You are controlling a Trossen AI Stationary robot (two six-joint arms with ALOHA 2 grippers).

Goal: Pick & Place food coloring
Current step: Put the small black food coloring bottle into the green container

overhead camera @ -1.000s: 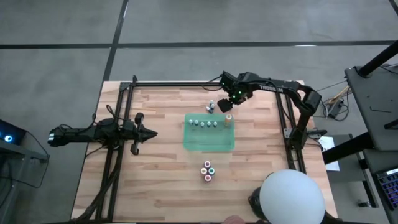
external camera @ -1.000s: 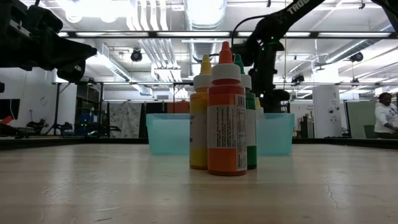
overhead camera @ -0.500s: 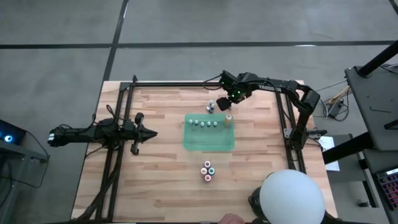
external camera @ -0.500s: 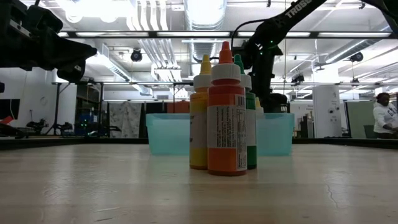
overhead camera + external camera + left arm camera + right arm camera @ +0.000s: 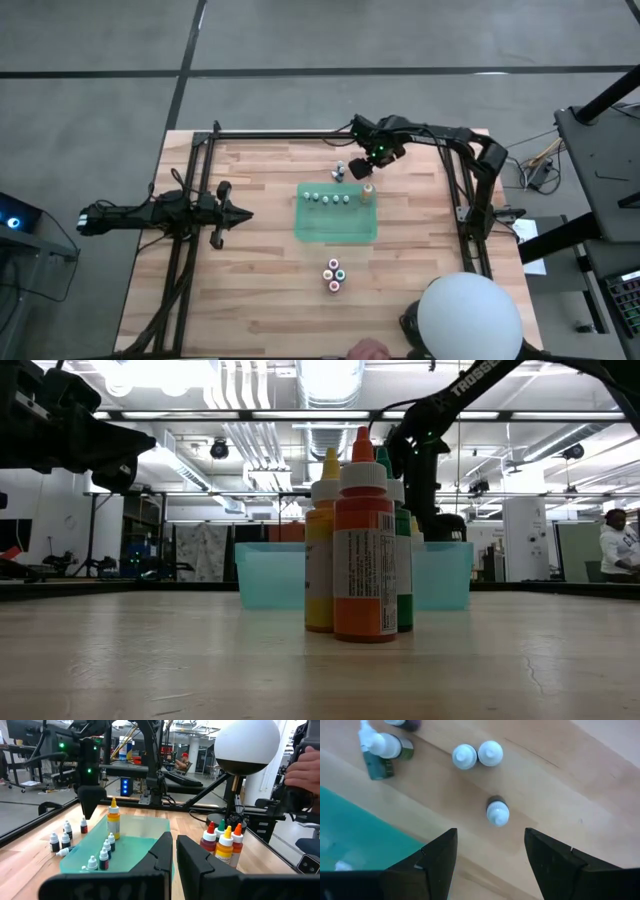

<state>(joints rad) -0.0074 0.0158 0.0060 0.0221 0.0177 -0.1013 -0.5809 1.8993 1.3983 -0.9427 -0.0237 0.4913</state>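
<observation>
Hovering over the far side of the table, your right gripper (image 5: 490, 857) has its fingers spread wide and empty, lined up above a lone small white-capped bottle (image 5: 497, 813) on the bare wood. I read this as the approach before a pick. Seen from above, that gripper (image 5: 358, 165) sits at about 1 o'clock from the green mat (image 5: 336, 226), near the loose small bottles (image 5: 340, 171) at the mat's far edge.

For the next move, you would want to come straight down so the cap sits between the fingers, keeping clear of the pair of white-capped bottles (image 5: 477, 754) nearby and the tipped bottle (image 5: 382, 745) farther off.

The rest of the food coloring is scattered: a row of tiny bottles (image 5: 329, 198) stands on the mat with the taller yellow-orange dropper bottle (image 5: 367, 192) at its 3 o'clock end, and a cluster of larger bottles (image 5: 334, 273) stands at 6 o'clock from the mat.

Your left gripper (image 5: 173, 851) waits at 9 o'clock, fingers closed together, holding nothing.

The surface is a pale butcher-block table (image 5: 260, 300). Beyond it is a workshop with ceiling lights, ducts and a person (image 5: 616, 552) far off.
</observation>
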